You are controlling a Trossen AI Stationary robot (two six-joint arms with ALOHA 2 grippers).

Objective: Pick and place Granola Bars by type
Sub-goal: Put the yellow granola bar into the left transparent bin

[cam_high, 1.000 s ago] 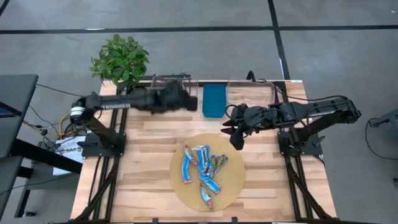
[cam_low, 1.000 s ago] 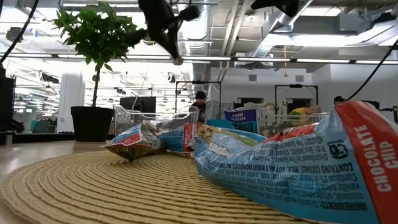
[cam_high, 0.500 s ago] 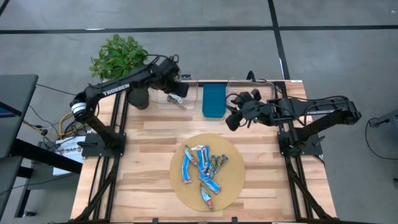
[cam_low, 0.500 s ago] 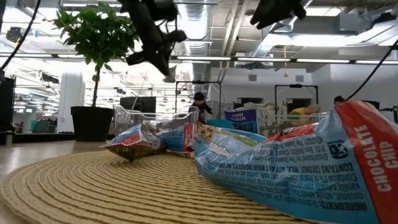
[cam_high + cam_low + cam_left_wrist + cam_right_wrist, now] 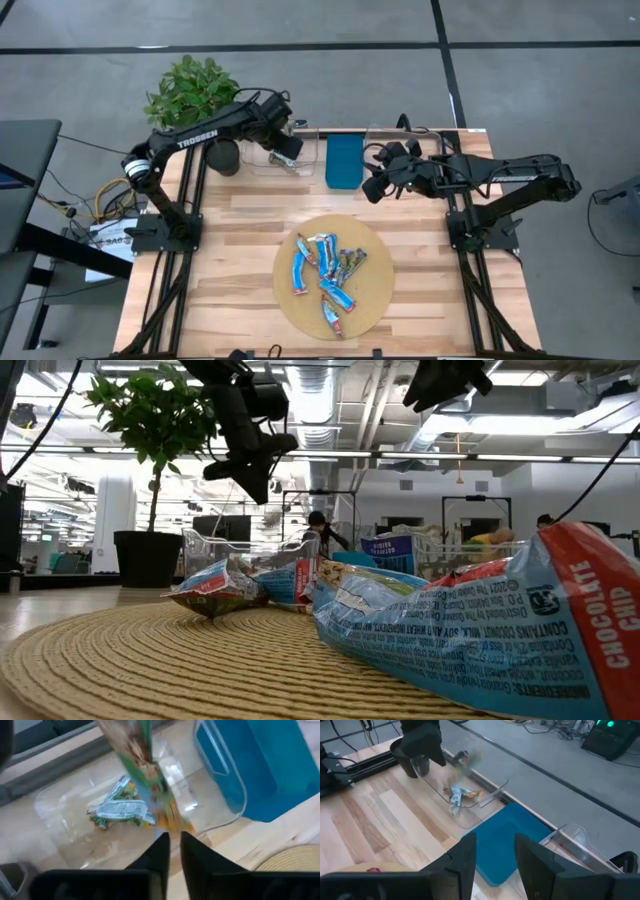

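My left gripper (image 5: 174,845) hangs over the clear bin (image 5: 283,150) at the table's far left, its fingers a narrow gap apart. A greenish-tan granola bar (image 5: 145,770) shows as a blurred streak in the air just past the fingertips, above the bin. Wrapped bars (image 5: 120,810) lie on the bin's floor. Several more granola bars (image 5: 328,272), mostly blue, lie heaped on the round woven mat (image 5: 375,290). My right gripper (image 5: 372,190) hovers open and holding nothing, right of the blue bin (image 5: 342,160).
A second clear bin (image 5: 405,145) stands at the far right, behind my right arm. A potted plant (image 5: 195,95) stands on the table's far left corner. Bare wood lies left and right of the mat.
My left gripper has swung from beside the blue bin toward the far left, sunk over the clear bin and rolled; the greenish bar it carried now drops away from its fingers. My right gripper has tipped up and drawn back from the mat toward the far edge.
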